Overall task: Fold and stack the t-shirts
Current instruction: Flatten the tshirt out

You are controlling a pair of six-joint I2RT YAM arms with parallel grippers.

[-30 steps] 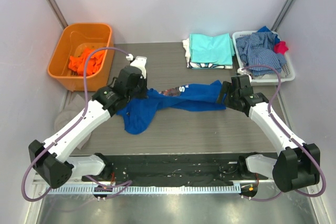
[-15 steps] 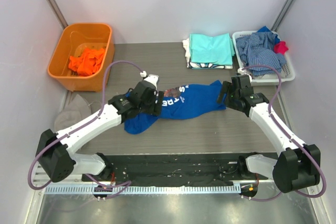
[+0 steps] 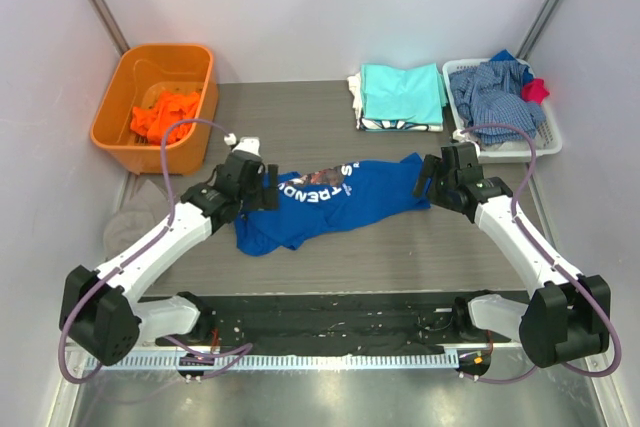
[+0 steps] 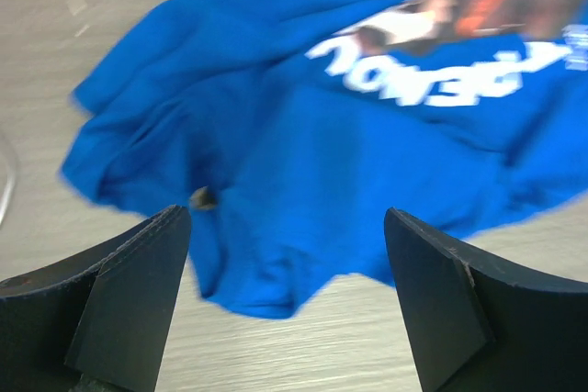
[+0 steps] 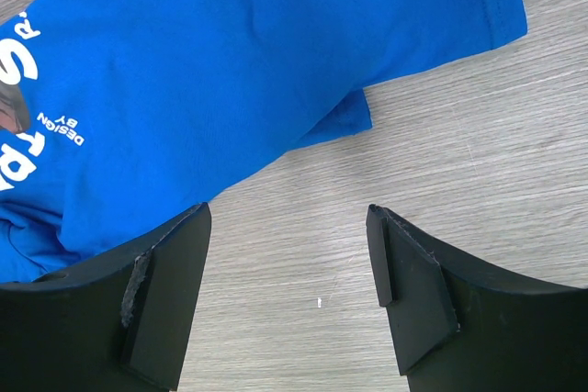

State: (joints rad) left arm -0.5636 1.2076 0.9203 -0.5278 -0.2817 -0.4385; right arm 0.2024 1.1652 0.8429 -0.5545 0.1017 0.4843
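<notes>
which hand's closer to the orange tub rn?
Left. The left hand sits at the left end of the blue shirt, just off the orange tub; the right hand is at its other end.

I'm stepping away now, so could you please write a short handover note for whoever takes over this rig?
Left claw: open, empty, above the blue t-shirt at its crumpled left end.
Right claw: open, empty, at that shirt's right end.
The blue t-shirt lies rumpled, print up, mid-table, unfolded. The aqua t-shirt tops the folded stack at the far edge. The orange t-shirt sits in the orange bin.
Done: stack begun.
Left: flatten, fold and stack the blue one, then the orange.
</notes>
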